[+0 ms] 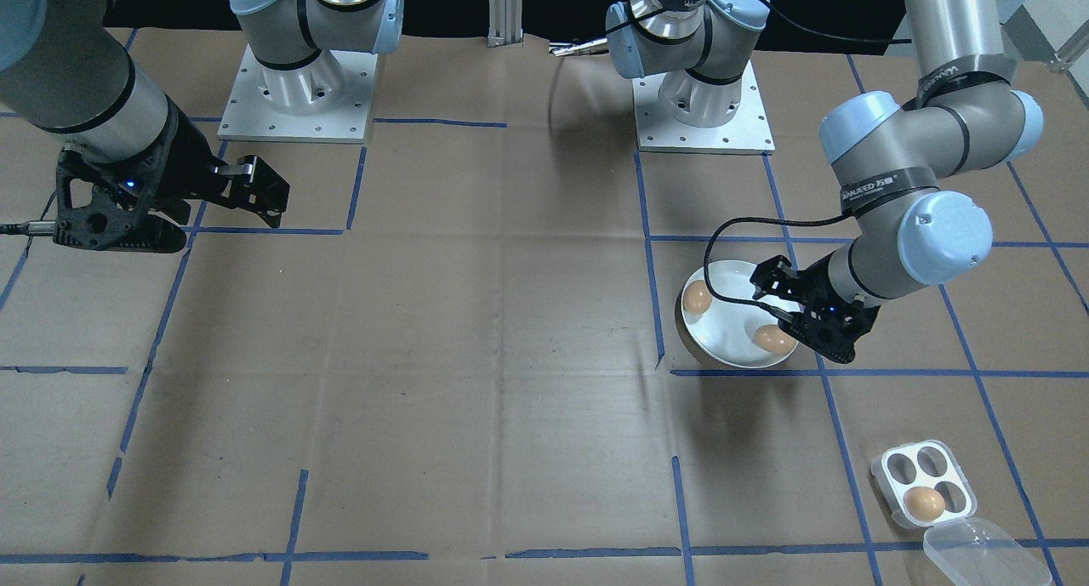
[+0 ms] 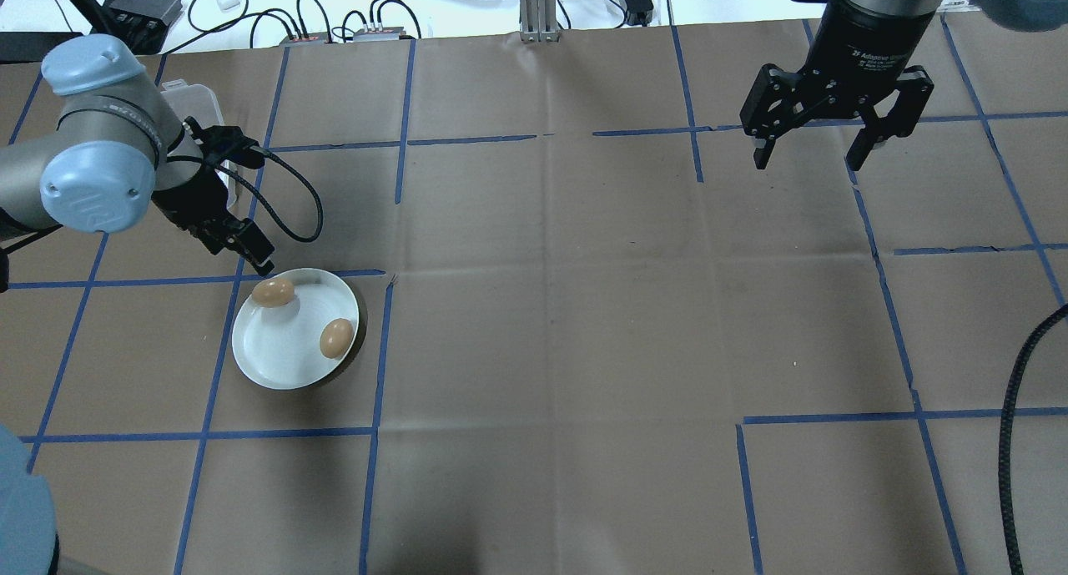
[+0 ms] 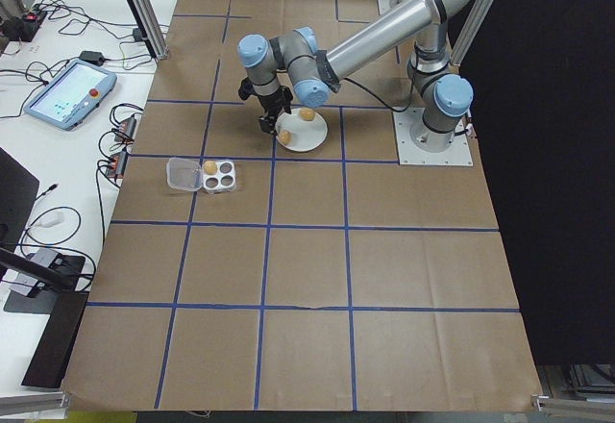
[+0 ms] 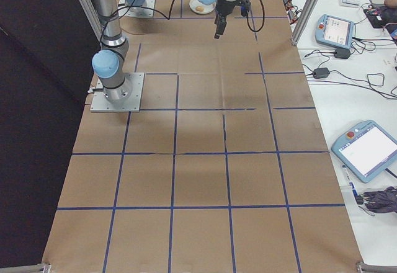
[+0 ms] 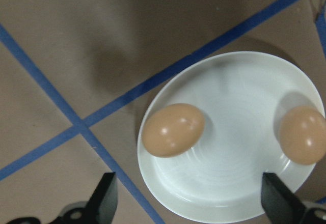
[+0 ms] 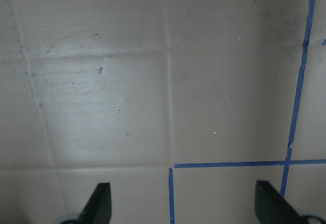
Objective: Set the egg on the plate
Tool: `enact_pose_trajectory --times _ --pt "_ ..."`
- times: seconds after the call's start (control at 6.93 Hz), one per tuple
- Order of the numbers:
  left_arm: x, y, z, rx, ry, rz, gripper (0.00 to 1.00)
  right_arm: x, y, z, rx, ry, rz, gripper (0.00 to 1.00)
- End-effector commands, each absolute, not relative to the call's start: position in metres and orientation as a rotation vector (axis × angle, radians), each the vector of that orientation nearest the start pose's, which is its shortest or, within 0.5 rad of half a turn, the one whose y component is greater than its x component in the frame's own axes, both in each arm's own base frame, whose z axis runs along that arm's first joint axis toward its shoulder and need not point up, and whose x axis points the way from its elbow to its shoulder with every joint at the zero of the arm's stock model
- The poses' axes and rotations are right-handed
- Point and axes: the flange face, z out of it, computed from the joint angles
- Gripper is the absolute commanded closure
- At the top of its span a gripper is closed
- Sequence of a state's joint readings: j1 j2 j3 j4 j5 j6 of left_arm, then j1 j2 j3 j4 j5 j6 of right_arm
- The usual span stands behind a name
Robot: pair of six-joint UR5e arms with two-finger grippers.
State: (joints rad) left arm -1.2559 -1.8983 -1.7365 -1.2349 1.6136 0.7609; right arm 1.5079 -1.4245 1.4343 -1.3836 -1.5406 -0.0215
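Note:
The round white plate (image 2: 284,366) lies on the table's left half and carries two brown eggs. One egg (image 2: 273,292) rests against the far rim, the other egg (image 2: 336,338) near the right rim. My left gripper (image 2: 242,245) hovers open just beyond the plate's far edge, close above the first egg (image 5: 173,130), holding nothing. In the left wrist view the left fingertip is just off the plate (image 5: 234,147) and the right one overlaps its rim. A third egg (image 1: 923,503) sits in the small tray. My right gripper (image 2: 808,159) hangs open and empty over bare table at far right.
The white four-cup egg tray (image 1: 902,467) with its clear lid (image 1: 978,552) folded open stands at the table's far-left corner, behind the left arm. Blue tape lines grid the brown paper cover. Both arm bases (image 1: 298,101) sit on the robot's side.

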Motion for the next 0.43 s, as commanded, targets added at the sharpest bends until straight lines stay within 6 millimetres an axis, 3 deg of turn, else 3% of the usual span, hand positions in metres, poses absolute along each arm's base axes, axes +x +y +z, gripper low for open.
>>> enact_pose_trajectory --times 0.0,0.29 --pt "0.095 -0.639 0.277 0.617 3.058 0.089 0.01 0.102 -0.540 0.462 0.068 3.089 0.302 0.00" --pt "0.122 -0.686 0.276 0.604 3.040 0.018 0.01 0.102 -0.540 0.461 0.068 3.089 0.304 0.00"
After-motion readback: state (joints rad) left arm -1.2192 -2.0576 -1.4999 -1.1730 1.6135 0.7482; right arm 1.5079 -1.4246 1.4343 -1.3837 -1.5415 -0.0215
